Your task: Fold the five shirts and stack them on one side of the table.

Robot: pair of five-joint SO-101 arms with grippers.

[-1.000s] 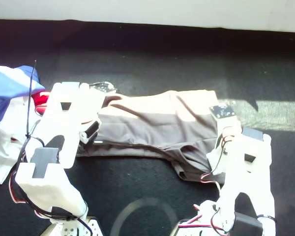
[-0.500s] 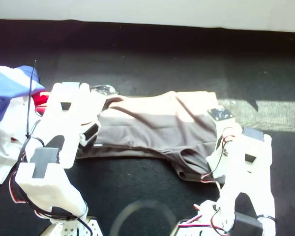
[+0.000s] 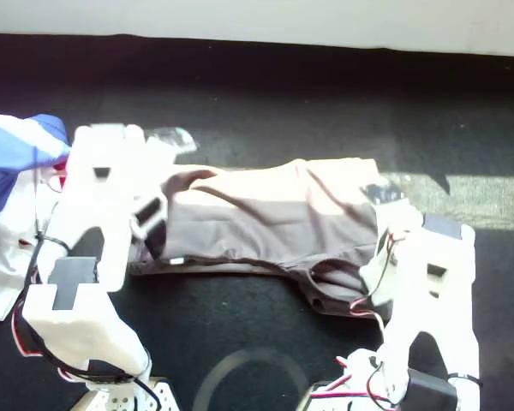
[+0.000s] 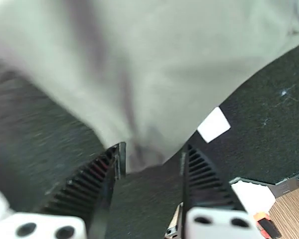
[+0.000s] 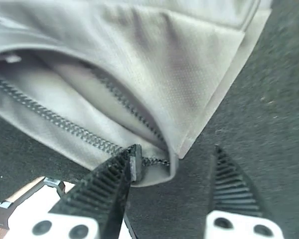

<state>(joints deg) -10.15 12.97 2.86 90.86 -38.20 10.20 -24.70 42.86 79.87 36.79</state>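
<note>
DESK: What fills the frame?

PHOTOGRAPHER: A black bench [image 3: 265,94], sunlit along one side, with a grey shirt [image 3: 265,223] spread lengthwise across its middle. A heap of other shirts [image 3: 13,171], blue, white and red, lies at the bench's edge beside the left arm [image 3: 94,214], likely parked there until their turn comes.

DESK: And the arms?

PHOTOGRAPHER: One stands at each end of the grey shirt, a stance that would suit lifting both ends together for a fold. The left claw [image 4: 153,149] is opening around a bunched fold near the shirt's white tag [image 4: 213,124], with cloth funnelling into its jaws. The right claw [image 5: 175,150] is wide open and holds nothing. Its jaws sit astride the hem corner [image 5: 172,162] on the bench, seemingly lined up to pinch it.
</note>
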